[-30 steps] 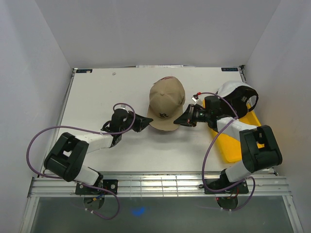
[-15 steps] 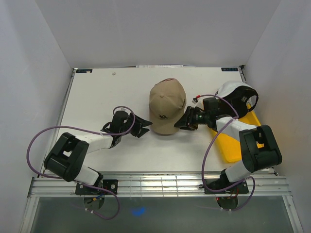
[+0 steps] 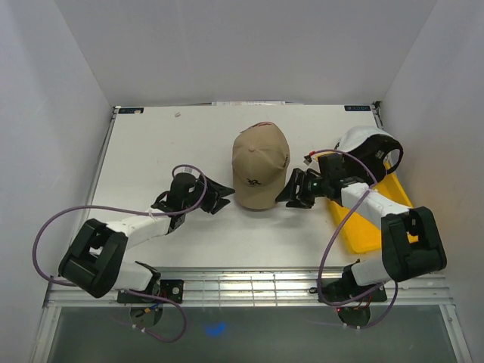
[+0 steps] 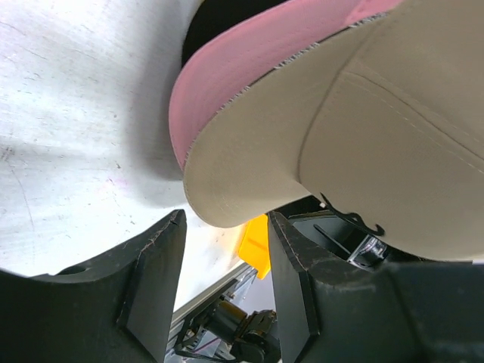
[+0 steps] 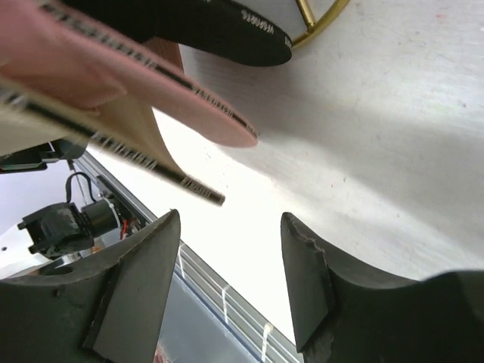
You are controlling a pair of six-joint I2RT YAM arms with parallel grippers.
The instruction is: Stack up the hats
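Observation:
A tan hat [image 3: 260, 166] tops a stack of hats in the middle of the table, brim toward me. In the left wrist view its tan brim [image 4: 302, 128] lies over a pink brim [image 4: 219, 83], with black fabric [image 4: 219, 19] under that. The right wrist view shows the tan [image 5: 113, 125], pink [image 5: 151, 83] and black [image 5: 227, 26] brims layered. My left gripper [image 3: 220, 195] [image 4: 223, 280] is open just left of the brim, holding nothing. Just right of the brim, my right gripper [image 3: 290, 190] [image 5: 231, 265] is open and empty too. A white and black hat [image 3: 368, 147] rests at the right.
A yellow tray [image 3: 372, 223] lies along the right side of the table, partly under the white and black hat and my right arm. A gold wire loop [image 5: 321, 19] shows beneath the stack in the right wrist view. White walls enclose the table on three sides.
Both grippers have opened, let go of the tan hat's brim and drawn back a little. The tan hat has settled onto the stack.

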